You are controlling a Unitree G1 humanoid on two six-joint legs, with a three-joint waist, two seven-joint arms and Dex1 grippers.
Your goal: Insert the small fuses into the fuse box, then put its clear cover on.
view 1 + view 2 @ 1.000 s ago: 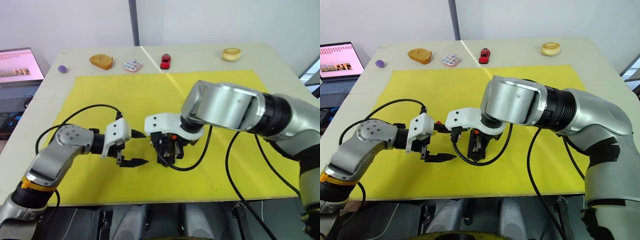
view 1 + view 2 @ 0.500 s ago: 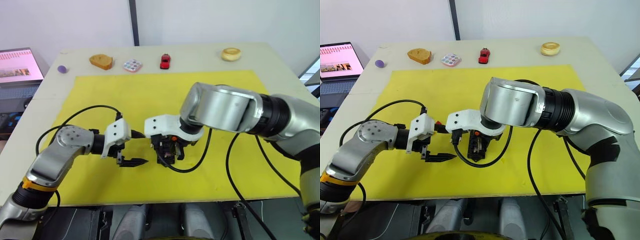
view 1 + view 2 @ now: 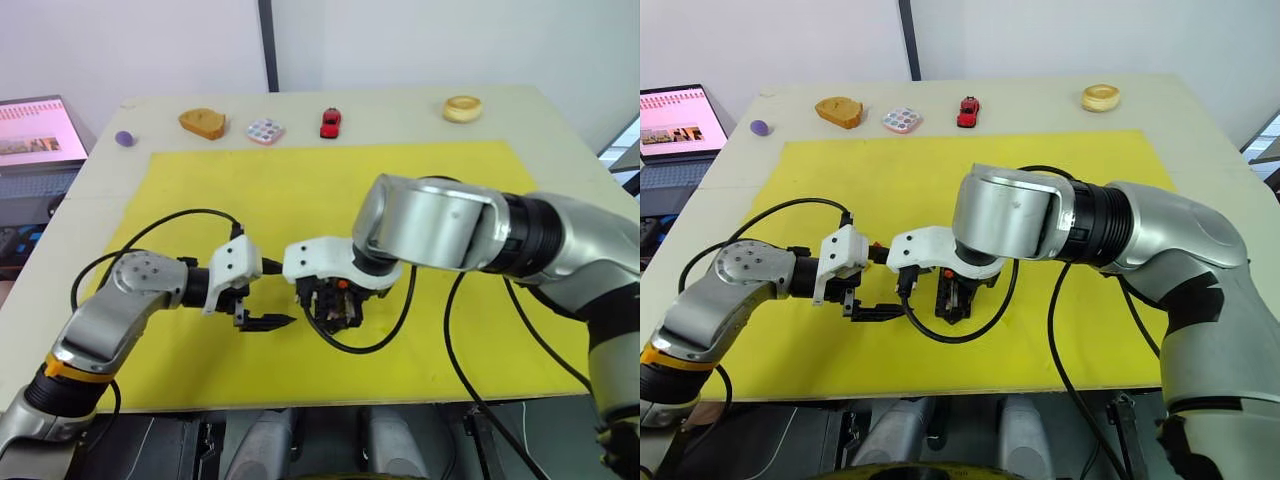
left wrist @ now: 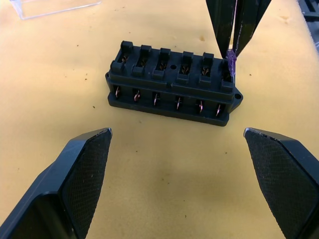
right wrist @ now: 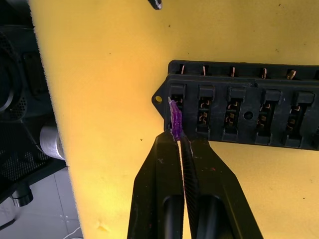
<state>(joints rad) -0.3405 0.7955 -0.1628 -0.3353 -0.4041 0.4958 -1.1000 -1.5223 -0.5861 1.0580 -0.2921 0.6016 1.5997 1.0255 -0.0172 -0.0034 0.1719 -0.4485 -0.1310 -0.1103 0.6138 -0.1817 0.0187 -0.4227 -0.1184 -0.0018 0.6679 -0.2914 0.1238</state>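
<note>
From my head views, my right jaws [image 3: 335, 312] hung over the fuse box [image 3: 952, 296] near the middle front of the yellow mat [image 3: 300, 190] on the table [image 3: 1040, 100], and my left jaws [image 3: 262, 322] stood just beside it on my left, spread wide and empty. Both arms were close, but only the right one carried anything. In my left wrist view the fuse box [image 4: 172, 82] lay across my line of sight, its long axis running from one of my fingers towards the other, well apart from both; the right jaws came down at its far end slot with the purple fuse [image 4: 231, 62] nipped between them, and a corner of the clear cover [image 4: 50, 6] showed beyond the box on the mat. In my right wrist view those jaws were pinched narrow on the purple fuse [image 5: 175, 122], whose blade stood right at the end slot beside the corner tab; the box's length ran crosswise to my fingers, so I judged the coming push was straight along them into that slot.
</note>
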